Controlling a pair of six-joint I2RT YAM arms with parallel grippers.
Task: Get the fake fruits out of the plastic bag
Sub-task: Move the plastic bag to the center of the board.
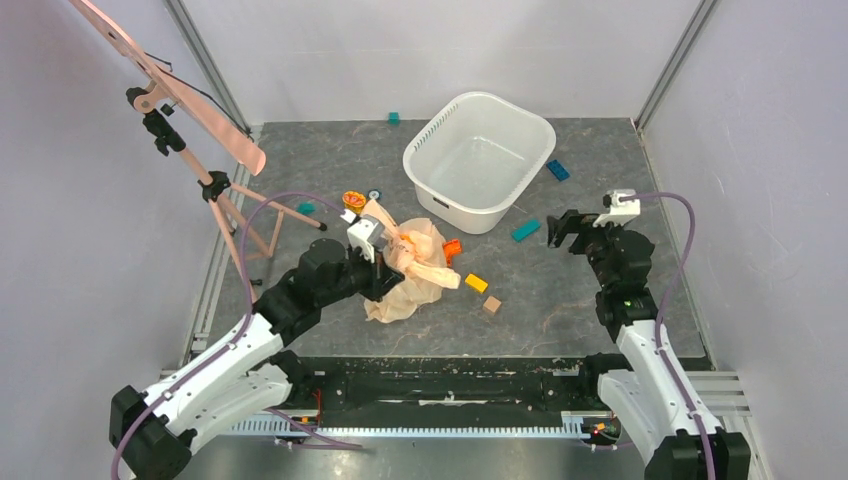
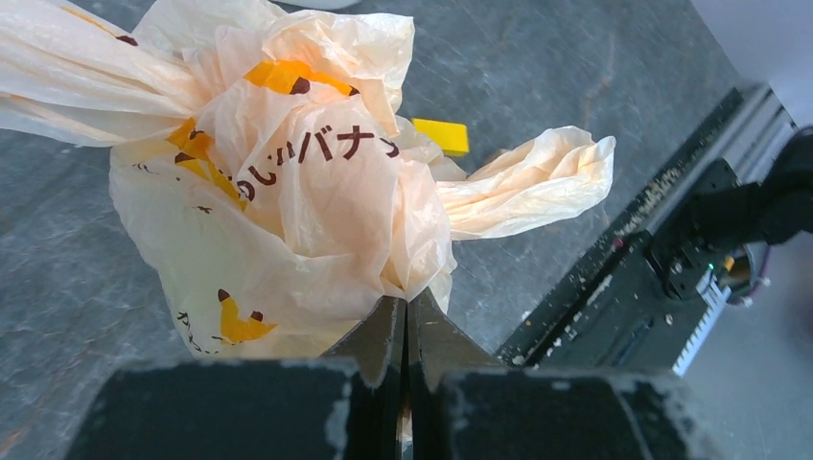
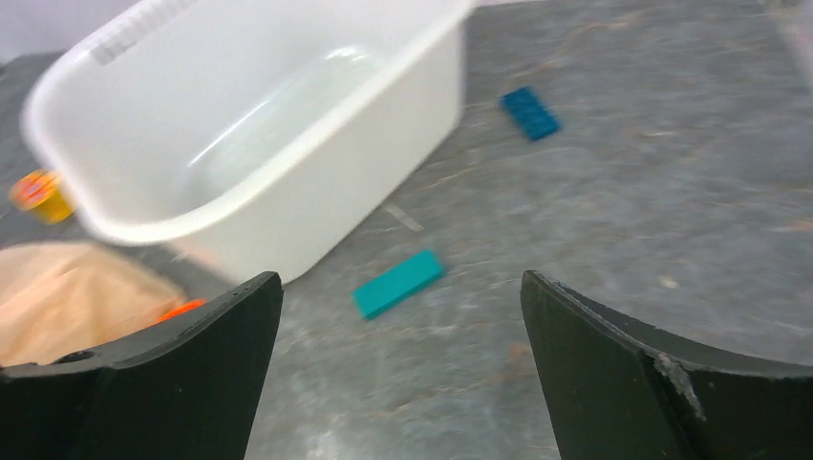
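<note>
The peach-beige plastic bag (image 1: pixel 410 262) with yellow banana prints lies bunched on the grey table near its middle. My left gripper (image 1: pixel 378 268) is shut on a fold at the bag's left side; in the left wrist view the closed fingers (image 2: pixel 382 335) pinch the bag's lower edge (image 2: pixel 316 192). The fake fruits are hidden; none shows outside the bag. My right gripper (image 1: pixel 562 230) is open and empty, held above the table to the right of the bag, over a teal block (image 3: pixel 399 284). A corner of the bag (image 3: pixel 67 297) shows in the right wrist view.
A white plastic tub (image 1: pixel 480 158) stands at the back, also in the right wrist view (image 3: pixel 240 125). Loose blocks lie about: yellow (image 1: pixel 476 283), tan (image 1: pixel 492 305), orange (image 1: pixel 452 248), teal (image 1: pixel 525 231), blue (image 1: pixel 558 170). An orange flower disc (image 1: pixel 353 199) and a peach stand (image 1: pixel 190 100) are at left.
</note>
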